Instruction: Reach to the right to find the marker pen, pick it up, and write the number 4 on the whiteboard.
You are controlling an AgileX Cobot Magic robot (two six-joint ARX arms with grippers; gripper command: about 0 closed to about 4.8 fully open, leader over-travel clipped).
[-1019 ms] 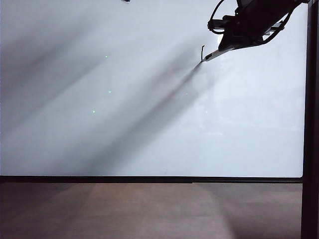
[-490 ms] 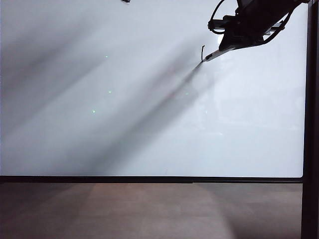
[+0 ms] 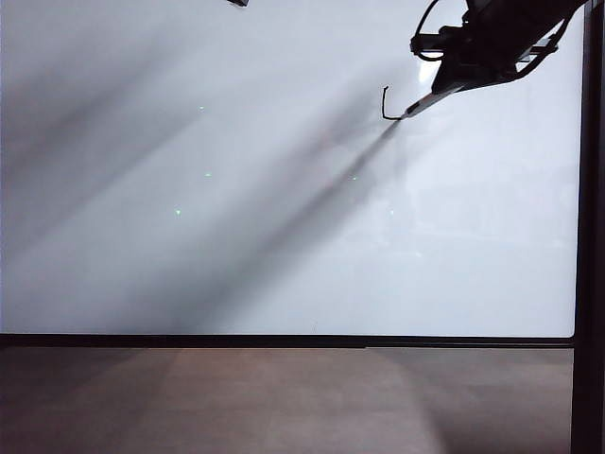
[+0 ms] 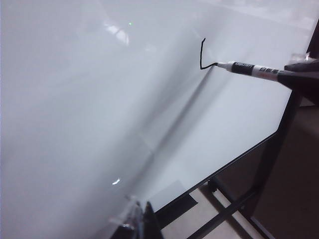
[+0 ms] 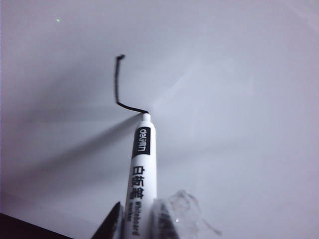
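Exterior view: the right gripper (image 3: 454, 83) clamps the marker pen (image 3: 423, 102), tip touching the glossy whiteboard (image 3: 284, 236) at its upper right, where the number 4 (image 3: 387, 104) stands half-drawn. The left gripper (image 4: 142, 219) sits near the board's lower edge; its opening cannot be told.

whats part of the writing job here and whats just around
Job things:
- marker pen, in the right pincer
- whiteboard
- number 4, partly drawn

Just around:
- left pincer, low by the board's edge
- brown-grey surface
- board's stand

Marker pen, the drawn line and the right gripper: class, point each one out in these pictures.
Marker pen (image 5: 141, 164), right wrist view: on its labelled barrel.
Drawn line (image 4: 202, 54), left wrist view: on the upright stroke.
Right gripper (image 5: 142, 219), right wrist view: between the fingertips, shut on the pen.
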